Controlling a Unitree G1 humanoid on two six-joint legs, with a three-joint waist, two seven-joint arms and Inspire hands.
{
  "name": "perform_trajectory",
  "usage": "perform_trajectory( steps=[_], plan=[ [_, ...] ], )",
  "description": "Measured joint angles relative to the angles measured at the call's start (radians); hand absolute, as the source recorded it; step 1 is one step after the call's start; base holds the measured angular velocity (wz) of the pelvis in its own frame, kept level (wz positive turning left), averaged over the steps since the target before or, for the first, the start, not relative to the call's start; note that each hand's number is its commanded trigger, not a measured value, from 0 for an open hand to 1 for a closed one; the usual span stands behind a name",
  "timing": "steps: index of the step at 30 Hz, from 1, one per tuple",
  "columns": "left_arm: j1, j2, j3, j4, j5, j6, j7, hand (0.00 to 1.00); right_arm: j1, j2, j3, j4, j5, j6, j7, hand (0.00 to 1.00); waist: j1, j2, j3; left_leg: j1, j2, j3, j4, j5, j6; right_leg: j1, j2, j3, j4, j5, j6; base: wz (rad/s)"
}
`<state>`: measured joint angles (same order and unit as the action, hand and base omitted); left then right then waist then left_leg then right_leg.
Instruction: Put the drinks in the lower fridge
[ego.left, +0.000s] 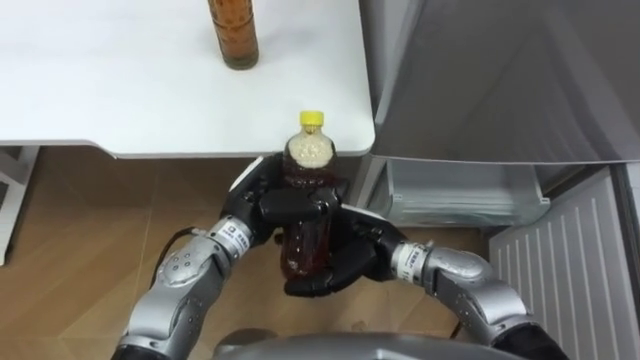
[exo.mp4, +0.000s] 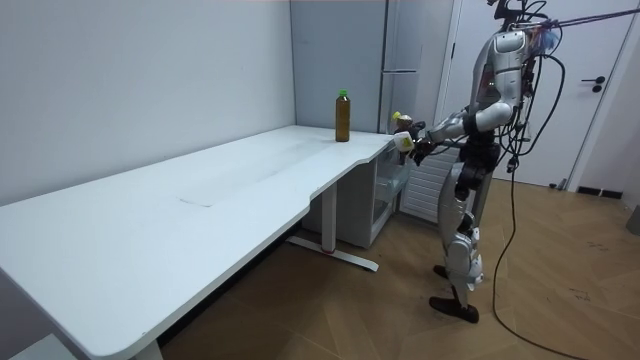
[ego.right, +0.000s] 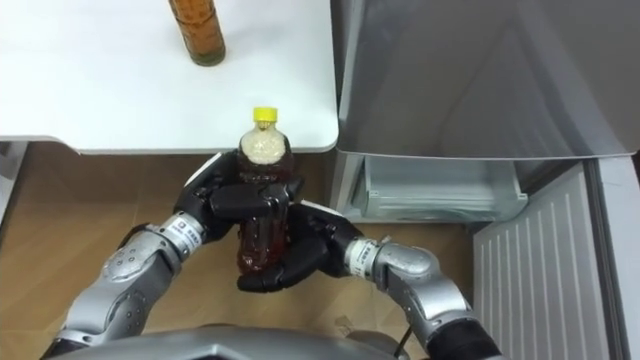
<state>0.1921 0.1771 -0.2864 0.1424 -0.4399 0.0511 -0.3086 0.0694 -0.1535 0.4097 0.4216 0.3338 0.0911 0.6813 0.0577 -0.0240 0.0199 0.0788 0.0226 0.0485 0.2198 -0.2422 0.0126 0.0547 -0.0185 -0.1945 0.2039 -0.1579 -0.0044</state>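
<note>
At the corner of the white counter (ego.left: 120, 90), beside the fridge (ego.left: 480, 80), standing upright. Clasping a yellow-capped bottle (ego.left: 308, 215) of dark drink in the left hand, upright in the air just off the counter's edge: left hand (ego.left: 258, 195) curled round its upper part, right hand (ego.left: 350, 252) still open, closing round lower down. Farther back on the counter, a green-capped bottle (exo.mp4: 342, 117), upright. Below the fridge's grey front, a clear drawer (ego.left: 465, 195) showing.
</note>
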Motion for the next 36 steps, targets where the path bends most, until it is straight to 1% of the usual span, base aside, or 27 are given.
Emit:
perform_trajectory(
  steps=[3,5,8,12,17,18,19,20,21,26,28,33,36],
  plan=[
    [-0.005,0.007,0.001,0.002,0.002,-0.014,0.0,1.0,0.0,-0.004,0.021,0.0,0.034,0.0,0.021,1.0,0.0,0.0,0.0002,0.001,0.0,0.002,0.0,0.0,0.0,0.001,0.0,0.003,0.0,0.0,0.0,0.0],
    [-0.008,0.011,0.001,0.003,0.003,-0.015,0.0,1.0,0.0,-0.007,0.04,0.0,0.056,0.0,0.023,1.0,0.0,0.0,0.0002,0.002,0.0,0.002,-0.001,0.0,0.0,0.0,0.0,0.004,0.0,0.0,0.0,0.0],
    [-0.008,0.005,-0.002,0.003,-0.001,-0.015,-0.002,1.0,0.0,-0.009,0.043,0.0,0.056,0.001,0.015,1.0,0.002,-0.001,-0.0002,0.003,0.0,0.003,-0.007,0.0,0.0,0.0,0.0,0.004,0.001,0.0,0.0,0.0],
    [-0.009,0.002,-0.01,0.003,-0.001,-0.016,-0.002,1.0,0.004,-0.012,0.05,0.0,0.096,0.02,0.007,1.0,0.0,0.0,-0.0003,0.003,0.0,0.003,-0.009,0.0,0.0,0.0,0.001,0.004,0.001,0.0,0.0,0.0],
    [-0.012,-0.006,-0.012,0.01,-0.002,-0.016,-0.001,1.0,0.012,-0.012,0.052,0.0,0.107,0.021,-0.003,1.0,0.0,0.002,-0.0003,0.003,0.0,0.001,-0.011,0.0,0.0,0.0,0.001,0.002,0.0,0.0,0.0,0.0],
    [-0.012,-0.01,-0.012,0.01,-0.002,-0.016,-0.001,0.93,0.012,-0.012,0.052,0.0,0.107,0.021,-0.006,1.0,0.0,0.003,-0.0005,0.003,0.0,0.001,-0.013,0.0,0.0,-0.001,0.001,0.001,-0.001,0.0,0.0,0.0],
    [-0.012,-0.012,-0.012,0.01,-0.001,-0.016,-0.001,0.7,0.013,-0.012,0.052,0.0,0.107,0.021,-0.006,1.0,-0.001,0.004,-0.001,0.003,0.0,-0.001,-0.013,0.0,0.0,-0.001,0.001,0.0,-0.001,0.0,0.0,0.0],
    [-0.012,-0.013,-0.012,0.01,-0.001,-0.016,-0.001,0.14,0.013,-0.012,0.052,0.0,0.107,0.021,-0.006,1.0,-0.001,0.005,-0.0015,0.003,0.0,0.0,-0.014,0.0,0.0,-0.001,0.001,0.0,-0.001,0.0,0.0,0.0],
    [-0.012,-0.013,-0.012,0.01,-0.001,-0.016,-0.001,0.0,0.013,-0.012,0.052,0.0,0.107,0.021,-0.006,1.0,-0.001,0.008,-0.0025,0.003,0.0,0.0,-0.014,0.0,0.0,-0.001,0.002,0.001,-0.001,0.0,0.0,0.0],
    [-0.012,-0.018,-0.011,0.01,0.0,-0.016,0.0,0.0,0.013,-0.012,0.049,0.0,0.106,0.021,-0.008,1.0,-0.004,0.018,-0.0092,0.003,0.0,0.001,-0.013,0.0,0.0,-0.004,0.001,0.002,-0.001,0.0,0.0,0.0],
    [-0.013,-0.025,-0.01,0.01,0.003,-0.017,0.003,0.0,0.014,-0.012,0.049,0.0,0.106,0.021,-0.009,1.0,-0.005,0.019,-0.0095,0.003,0.0,0.001,-0.01,0.0,0.0,-0.004,0.001,0.002,-0.001,0.0,0.0,0.0],
    [-0.013,-0.029,-0.012,0.01,0.004,-0.019,0.012,0.0,0.014,-0.013,0.049,0.0,0.104,0.02,-0.02,1.0,-0.015,0.018,-0.009,0.001,-0.001,0.001,-0.008,0.0,0.0,-0.004,0.0,0.002,0.0,0.0,0.0,0.0],
    [-0.016,-0.028,-0.012,0.01,0.011,-0.019,0.015,0.0,0.014,-0.011,0.049,0.0,0.104,0.02,-0.013,1.0,-0.025,0.016,-0.0072,0.0,0.0,0.001,-0.007,0.0,0.0,-0.004,0.001,0.003,-0.001,0.0,0.0,0.0]
  ],
)
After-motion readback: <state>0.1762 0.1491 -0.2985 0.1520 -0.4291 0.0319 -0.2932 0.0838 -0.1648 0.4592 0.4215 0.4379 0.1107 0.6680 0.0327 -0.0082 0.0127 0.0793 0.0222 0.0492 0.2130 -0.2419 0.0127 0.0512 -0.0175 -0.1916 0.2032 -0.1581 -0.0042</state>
